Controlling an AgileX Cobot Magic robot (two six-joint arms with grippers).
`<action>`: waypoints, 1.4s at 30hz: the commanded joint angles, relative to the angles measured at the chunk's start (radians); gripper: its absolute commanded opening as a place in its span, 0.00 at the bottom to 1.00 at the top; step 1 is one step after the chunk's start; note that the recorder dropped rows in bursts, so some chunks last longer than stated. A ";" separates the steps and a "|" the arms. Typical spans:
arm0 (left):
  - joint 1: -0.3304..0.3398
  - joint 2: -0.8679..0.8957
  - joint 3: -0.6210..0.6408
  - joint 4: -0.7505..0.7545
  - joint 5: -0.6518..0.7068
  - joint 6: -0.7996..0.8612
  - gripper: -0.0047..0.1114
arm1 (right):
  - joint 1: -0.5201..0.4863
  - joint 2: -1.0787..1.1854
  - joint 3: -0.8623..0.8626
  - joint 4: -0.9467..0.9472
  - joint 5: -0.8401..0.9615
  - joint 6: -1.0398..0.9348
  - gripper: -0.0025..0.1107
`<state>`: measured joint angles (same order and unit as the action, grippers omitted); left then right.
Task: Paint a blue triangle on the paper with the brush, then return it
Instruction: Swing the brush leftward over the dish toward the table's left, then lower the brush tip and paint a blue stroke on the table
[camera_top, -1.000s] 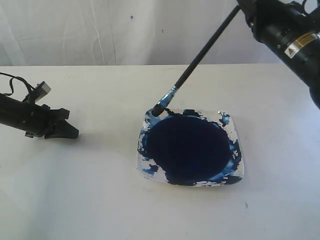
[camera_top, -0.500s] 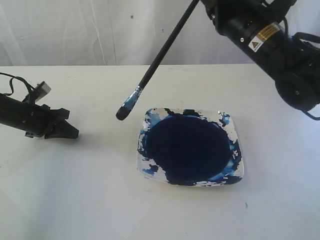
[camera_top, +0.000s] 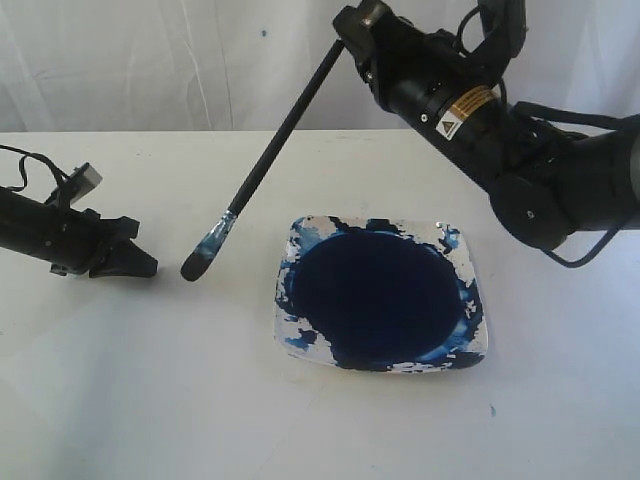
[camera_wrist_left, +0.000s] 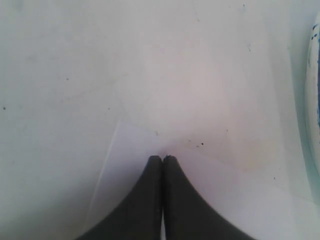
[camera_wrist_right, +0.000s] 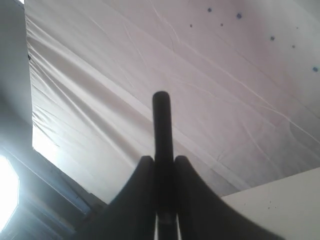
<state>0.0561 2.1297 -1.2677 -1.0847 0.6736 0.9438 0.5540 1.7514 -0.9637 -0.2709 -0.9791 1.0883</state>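
Note:
My right gripper (camera_top: 350, 30) is shut on the upper end of the brush (camera_top: 270, 160), whose black handle slants down to the left. Its blue-stained tip (camera_top: 198, 262) hangs just above the white surface, left of the dish and close to my left gripper (camera_top: 143, 266). In the right wrist view the handle (camera_wrist_right: 161, 120) sticks out between the fingers of that right gripper (camera_wrist_right: 161, 162). My left gripper (camera_wrist_left: 162, 159) is shut and empty, resting on a corner of the paper (camera_wrist_left: 225, 195). No blue triangle shows anywhere.
A square white dish (camera_top: 470, 250), smeared with blue, holds a round dark navy paint pool (camera_top: 380, 295) right of the middle. Its rim (camera_wrist_left: 315, 75) shows at the edge of the left wrist view. A white cloth backdrop (camera_top: 150, 60) hangs behind the table.
My right arm has swung left, carrying the brush from the dish's far-left rim out over the white surface. The tip is now lower and nearer my left gripper, which has not moved.

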 joint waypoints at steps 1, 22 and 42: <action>0.001 0.006 0.000 0.009 0.000 0.002 0.04 | 0.020 0.015 -0.007 0.017 -0.027 -0.011 0.02; 0.001 0.006 0.000 0.009 0.000 0.002 0.04 | 0.183 0.190 -0.142 0.088 -0.045 -0.083 0.02; 0.001 0.006 0.000 0.009 0.000 0.002 0.04 | 0.289 0.405 -0.315 0.129 -0.015 -0.098 0.02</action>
<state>0.0561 2.1297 -1.2677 -1.0847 0.6736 0.9438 0.8385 2.1455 -1.2607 -0.1506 -0.9954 1.0027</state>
